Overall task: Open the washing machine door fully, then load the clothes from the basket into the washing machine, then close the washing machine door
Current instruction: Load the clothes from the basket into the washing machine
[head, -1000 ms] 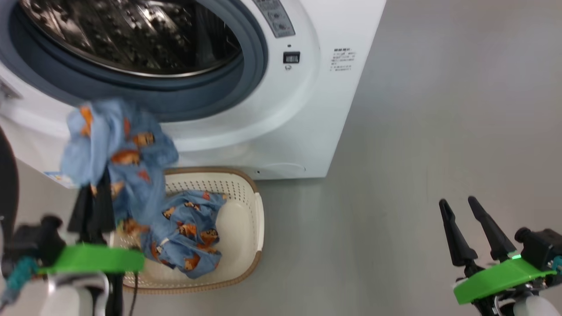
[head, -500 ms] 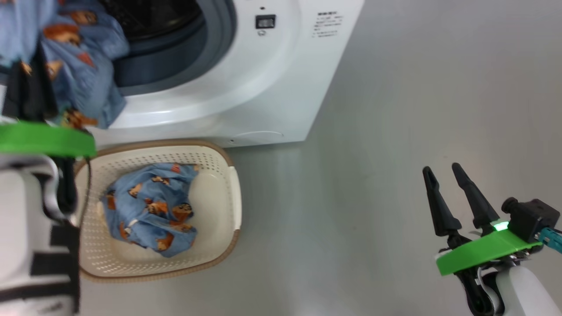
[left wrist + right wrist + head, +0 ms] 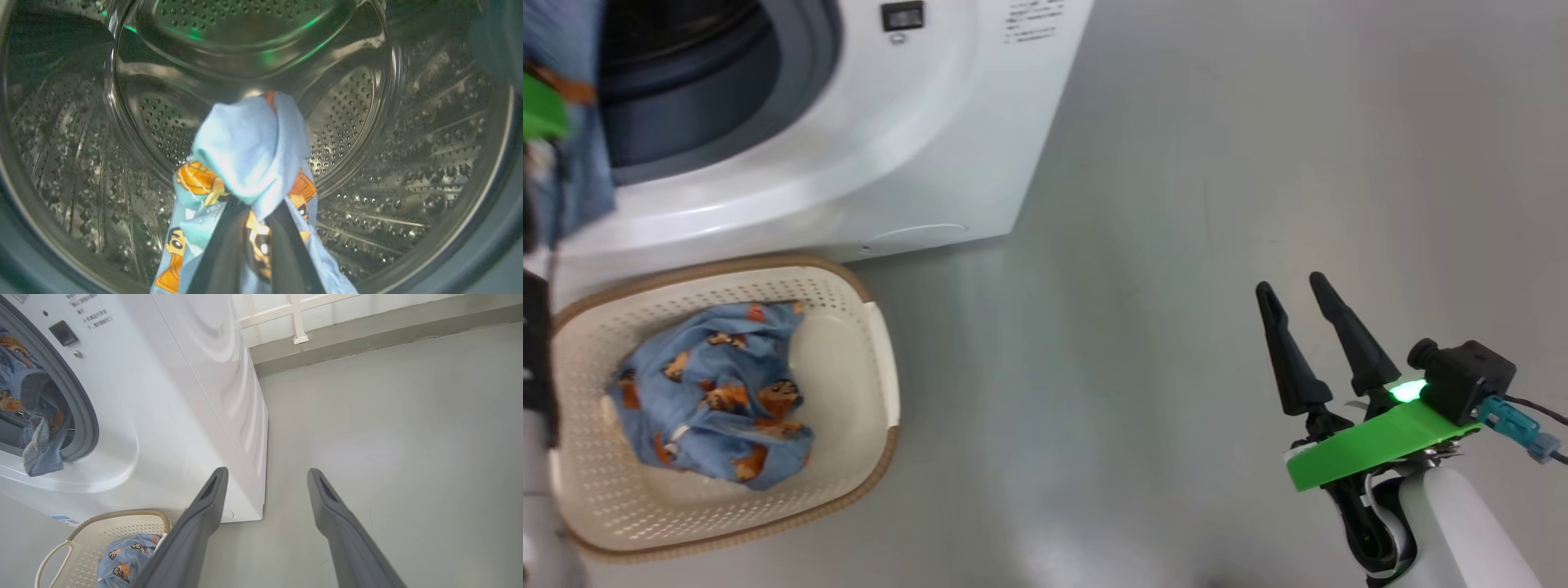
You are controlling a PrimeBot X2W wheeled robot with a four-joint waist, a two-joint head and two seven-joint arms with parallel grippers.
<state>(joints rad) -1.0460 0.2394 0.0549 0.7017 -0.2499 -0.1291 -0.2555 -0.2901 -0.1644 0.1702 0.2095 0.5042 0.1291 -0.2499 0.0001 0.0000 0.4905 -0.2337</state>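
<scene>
Left gripper (image 3: 251, 212) is clamping a light-blue cartoon-printed garment (image 3: 249, 143) inside the perforated steel drum (image 3: 408, 163) of the big white washing machine (image 3: 915, 147). Another blue garment (image 3: 711, 392) is lying in the cream perforated plastic basket (image 3: 882, 367) at seven o'clock, awaiting loading. Right gripper (image 3: 1289, 282), at four o'clock, is hanging spread and empty.

A basket (image 3: 841, 367) with blue clothes (image 3: 711, 392) sits on the floor (image 3: 1176, 204) just before the washer (image 3: 915, 163). A blue garment (image 3: 572, 171) hangs at its opening. The right gripper (image 3: 1289, 283), fingers apart, is well apart from both.

The right tool (image 3: 1289, 282) has 2 tapered black fingers (image 3: 1288, 363) on a green bracket (image 3: 1372, 445).
</scene>
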